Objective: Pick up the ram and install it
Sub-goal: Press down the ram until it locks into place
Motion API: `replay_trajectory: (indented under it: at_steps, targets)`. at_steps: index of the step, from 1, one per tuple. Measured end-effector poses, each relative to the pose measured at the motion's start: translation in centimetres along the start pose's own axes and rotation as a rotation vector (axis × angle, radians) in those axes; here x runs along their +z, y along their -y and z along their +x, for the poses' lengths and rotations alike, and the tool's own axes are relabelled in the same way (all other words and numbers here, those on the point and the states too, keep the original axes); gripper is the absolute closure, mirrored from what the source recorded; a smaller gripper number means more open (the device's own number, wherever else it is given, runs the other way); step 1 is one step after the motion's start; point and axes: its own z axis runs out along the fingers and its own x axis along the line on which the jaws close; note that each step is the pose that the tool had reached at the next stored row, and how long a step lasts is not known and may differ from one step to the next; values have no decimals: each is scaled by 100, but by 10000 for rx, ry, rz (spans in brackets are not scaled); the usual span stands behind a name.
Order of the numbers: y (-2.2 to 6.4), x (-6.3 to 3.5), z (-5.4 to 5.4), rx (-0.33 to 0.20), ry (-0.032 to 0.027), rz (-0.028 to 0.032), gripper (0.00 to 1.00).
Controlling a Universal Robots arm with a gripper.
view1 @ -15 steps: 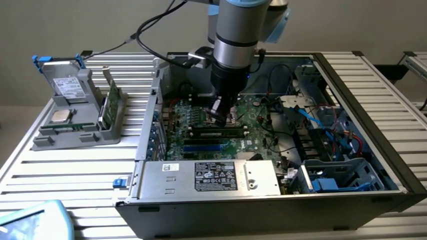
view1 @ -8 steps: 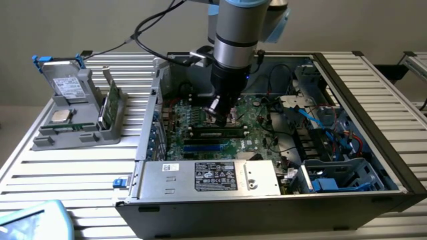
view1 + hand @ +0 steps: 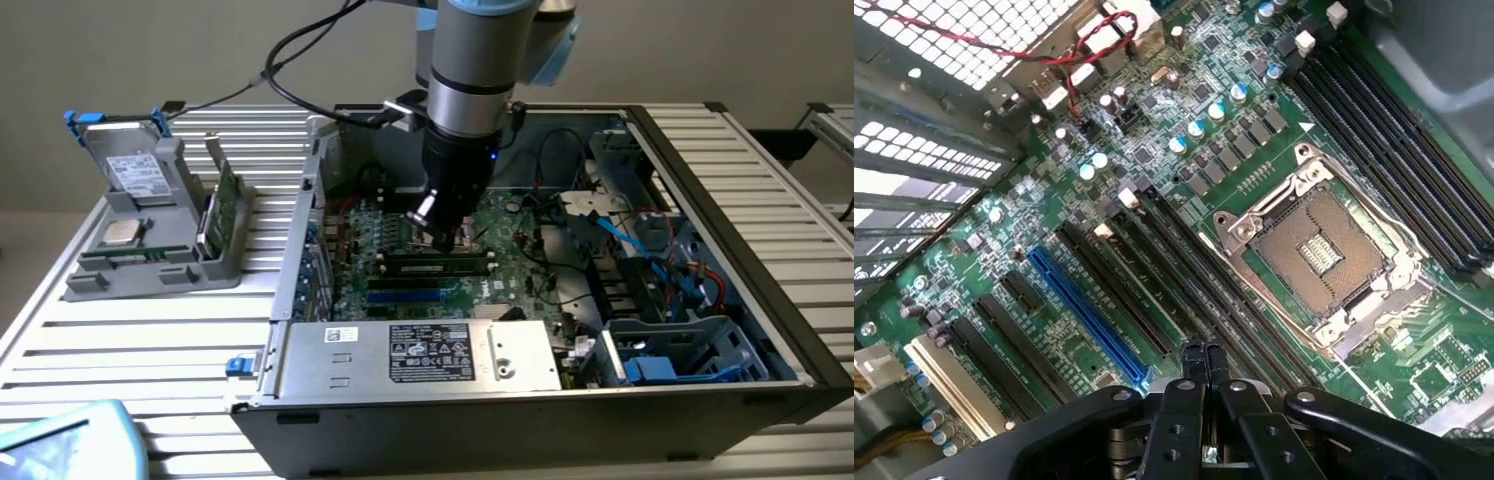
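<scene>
The open PC case (image 3: pixel 534 300) sits on the desk (image 3: pixel 147 340), parts holder (image 3: pixel 147 230) off to the exterior view's left, ram (image 3: pixel 434 267) in the motherboard (image 3: pixel 521 240) inside.

1 ram (image 3: pixel 434 266), 1 motherboard (image 3: pixel 1184 200), 1 power supply (image 3: pixel 420 355).

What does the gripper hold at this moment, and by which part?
Nothing: the gripper is shut, its fingertips together and empty, low over the motherboard's black slots.

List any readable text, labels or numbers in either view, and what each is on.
None can be read.
Power supply: a black label and a small white sticker, print too small to read.
Motherboard: white markings too blurred to read.
Drive in the grey holder: label unreadable.
</scene>
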Motion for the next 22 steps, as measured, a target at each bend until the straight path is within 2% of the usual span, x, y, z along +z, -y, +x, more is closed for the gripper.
replay_trajectory:
  at_steps: [16, 22]
  targets:
    - [0, 1, 0, 2058, 270, 104, 90]
    - [0, 1, 0, 2835, 331, 112, 90]
